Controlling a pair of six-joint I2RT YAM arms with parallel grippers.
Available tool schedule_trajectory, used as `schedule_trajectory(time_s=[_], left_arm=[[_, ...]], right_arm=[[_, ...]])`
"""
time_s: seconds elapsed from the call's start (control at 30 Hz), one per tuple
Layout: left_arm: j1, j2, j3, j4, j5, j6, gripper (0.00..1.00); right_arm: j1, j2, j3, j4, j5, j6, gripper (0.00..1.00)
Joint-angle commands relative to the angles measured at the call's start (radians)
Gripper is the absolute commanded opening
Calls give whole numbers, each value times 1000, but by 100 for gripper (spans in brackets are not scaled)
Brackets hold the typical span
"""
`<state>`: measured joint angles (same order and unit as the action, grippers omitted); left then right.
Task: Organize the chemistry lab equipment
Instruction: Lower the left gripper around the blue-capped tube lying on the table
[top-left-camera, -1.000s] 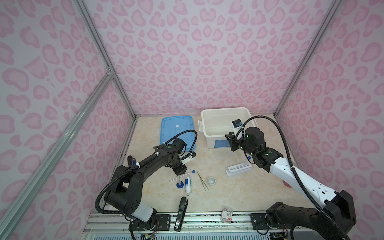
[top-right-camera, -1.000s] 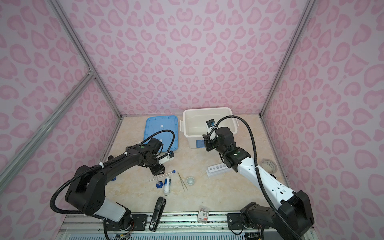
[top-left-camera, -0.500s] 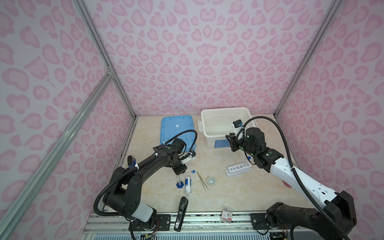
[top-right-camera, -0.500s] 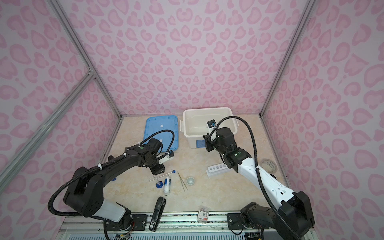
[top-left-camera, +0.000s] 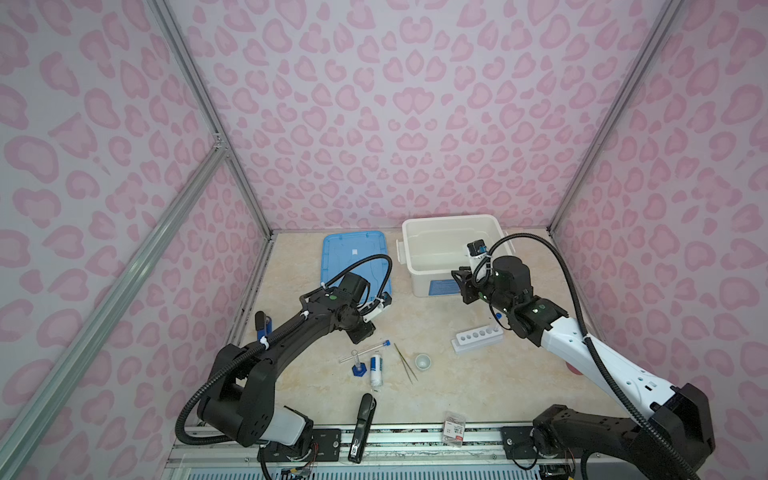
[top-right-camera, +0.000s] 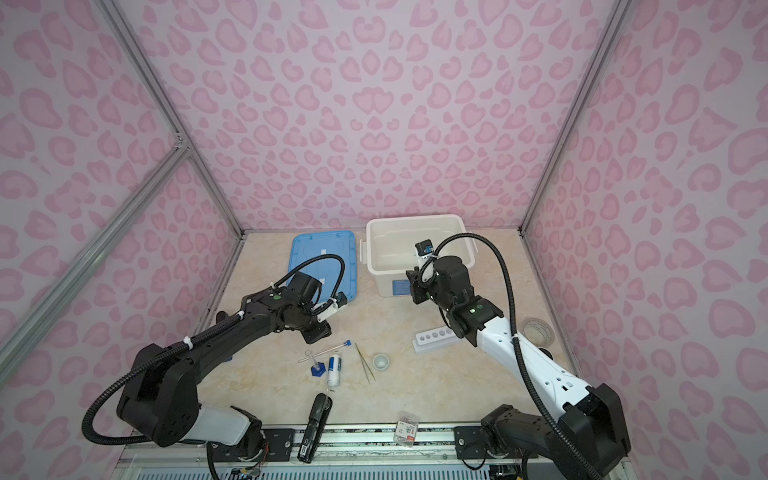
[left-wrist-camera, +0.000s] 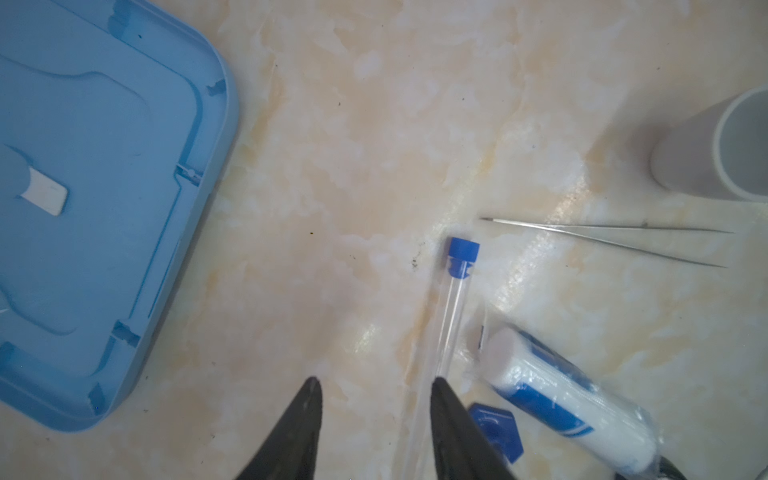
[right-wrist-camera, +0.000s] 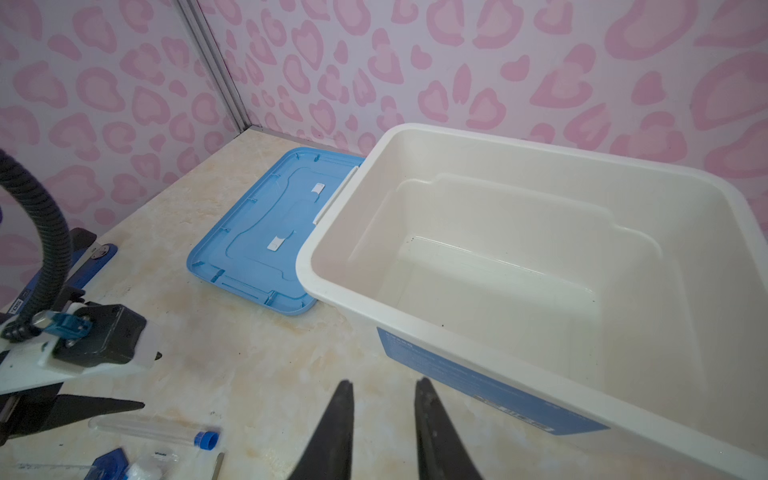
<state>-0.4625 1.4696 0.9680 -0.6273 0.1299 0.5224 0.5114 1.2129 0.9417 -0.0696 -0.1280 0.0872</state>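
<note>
Hovering low over the table (top-left-camera: 457, 395), the left gripper (left-wrist-camera: 374, 384) has its jaws apart with nothing between them, and the blue-capped tube (left-wrist-camera: 451, 307) lies just beside one finger. The white bottle (left-wrist-camera: 561, 399), blue-based cylinder (top-left-camera: 359, 369), tweezers (left-wrist-camera: 615, 237) and tiny cup (top-left-camera: 422, 360) lie close by, the six-hole rack (top-left-camera: 478, 337) further right. The right gripper (right-wrist-camera: 384, 384), parted and empty, hangs by the white bin (right-wrist-camera: 540, 146).
</note>
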Motion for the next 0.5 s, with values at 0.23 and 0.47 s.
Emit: schedule_trajectory(time_s=[0.23,0.47], left_arm=[[-4,63,-1,-2,-29,8,46],[-13,80,-6,-8,-32,17,45]], right_arm=[[-1,-20,-28,21,4,4,26],[-6,-19,-37,23,2,6,26]])
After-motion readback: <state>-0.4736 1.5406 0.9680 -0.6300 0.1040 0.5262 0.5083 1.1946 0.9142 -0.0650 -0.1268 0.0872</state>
